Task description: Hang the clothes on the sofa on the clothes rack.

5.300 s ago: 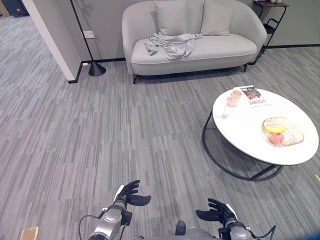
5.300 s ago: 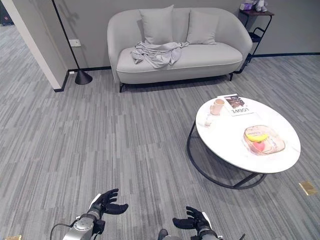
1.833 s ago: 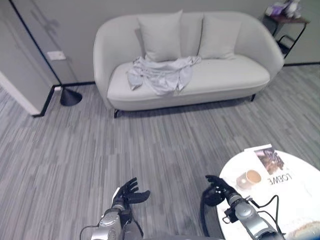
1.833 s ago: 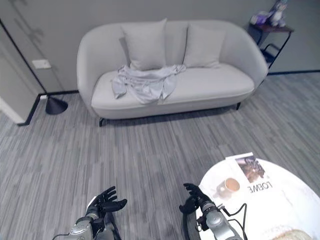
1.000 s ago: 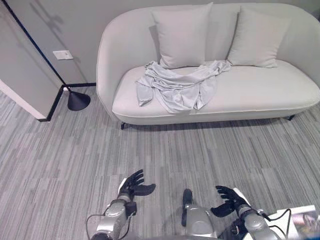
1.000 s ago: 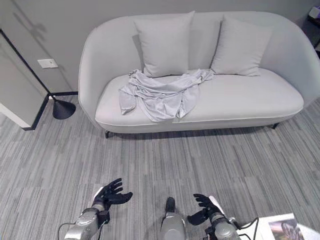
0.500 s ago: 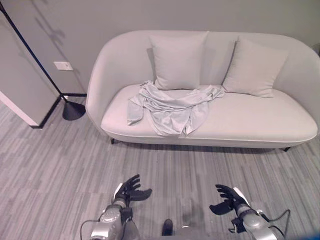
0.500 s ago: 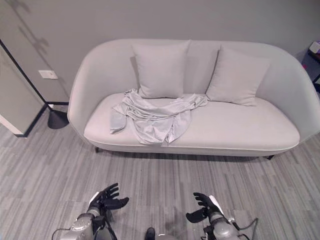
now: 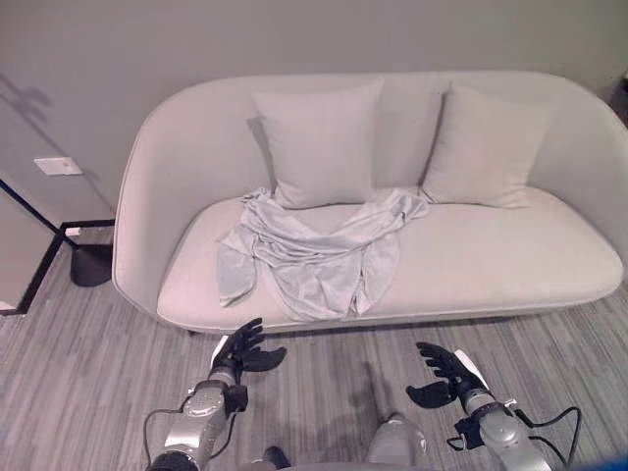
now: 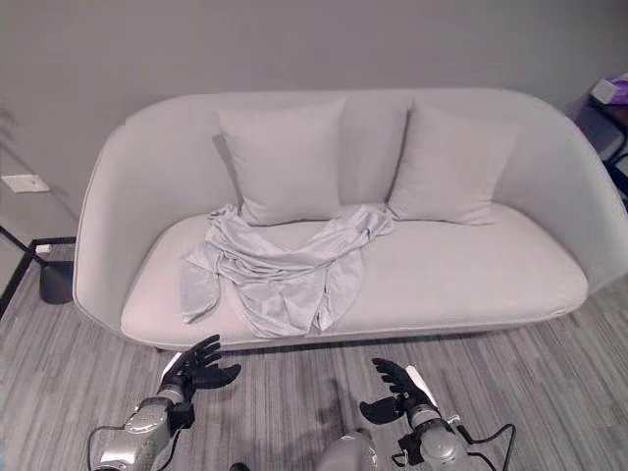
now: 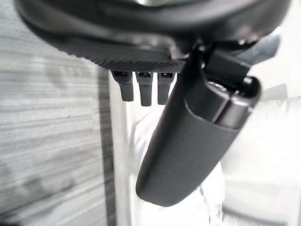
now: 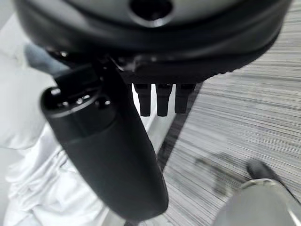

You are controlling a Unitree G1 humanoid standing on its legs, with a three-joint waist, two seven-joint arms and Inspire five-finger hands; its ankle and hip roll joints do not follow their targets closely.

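A crumpled light-grey garment lies spread on the left half of the pale sofa, in front of the left cushion, with one end reaching nearly to the seat's front edge. My left hand hovers well above the floor just in front of the sofa's left part, fingers relaxed and holding nothing. My right hand is at the same height further right, open too. Past the left hand's thumb the left wrist view shows white cloth and the sofa's front edge. The right wrist view has the thumb in front of the garment.
Two pale cushions lean on the sofa's back. A black floor lamp's base stands on the grey striped carpet left of the sofa. A dark side table's edge shows at the far right.
The camera has come closer to the sofa, which now looms larger and lower in view. Both hands stay open, held in front.
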